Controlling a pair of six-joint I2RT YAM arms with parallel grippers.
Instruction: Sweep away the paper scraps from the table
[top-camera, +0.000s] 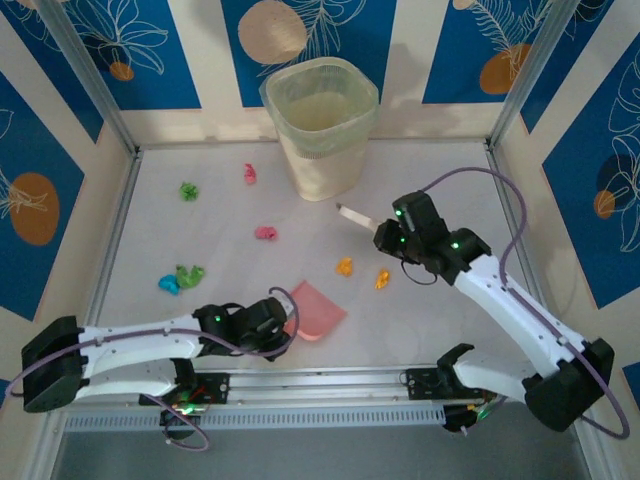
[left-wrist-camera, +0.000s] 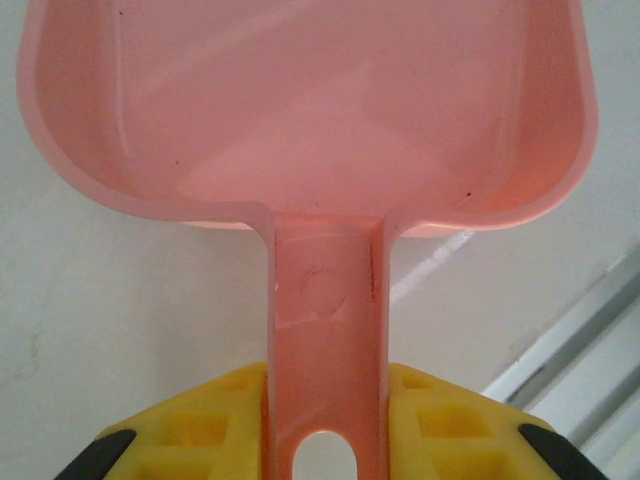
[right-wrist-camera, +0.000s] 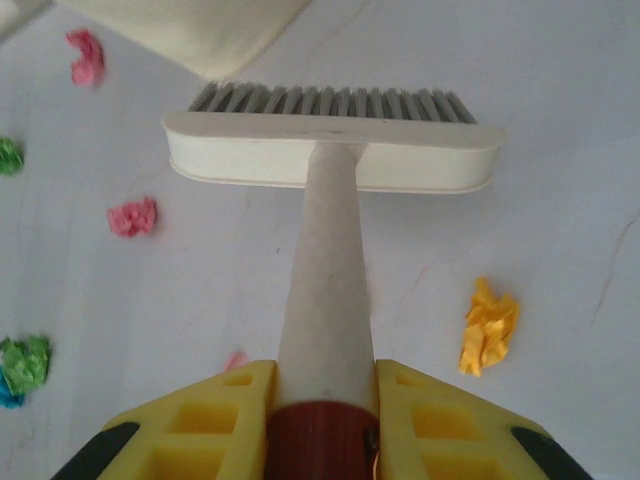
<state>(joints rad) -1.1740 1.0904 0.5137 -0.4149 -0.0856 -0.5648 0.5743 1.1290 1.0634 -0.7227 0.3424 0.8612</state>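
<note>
The tabletop (top-camera: 220, 215) filled the overhead view, with a cream bin (top-camera: 322, 130) standing at the middle of its far edge. From above, the bin's inside showed a pale liner and nothing I could make out within it.

Near the middle of the near edge lay a pink dustpan (top-camera: 318, 312). The left wrist view showed what the overhead view did not: the left end effector (left-wrist-camera: 325, 420) clamped tight on the dustpan (left-wrist-camera: 310, 110) by its handle, the pan itself bare pink plastic.

The right wrist view showed the right end effector (right-wrist-camera: 322, 420) closed fast around the handle of a white brush (right-wrist-camera: 335, 160), its bristles close to the bin's base. Whether they touched the tabletop I could not tell.

The paper scraps were spread over the tabletop: green (top-camera: 188, 190) and red (top-camera: 250, 174) toward the far left, pink (top-camera: 265, 233) near the centre, orange (top-camera: 345, 266) and yellow (top-camera: 382, 279) just beyond the dustpan, and green (top-camera: 189, 275) touching cyan (top-camera: 169, 284) toward the left edge.
</note>
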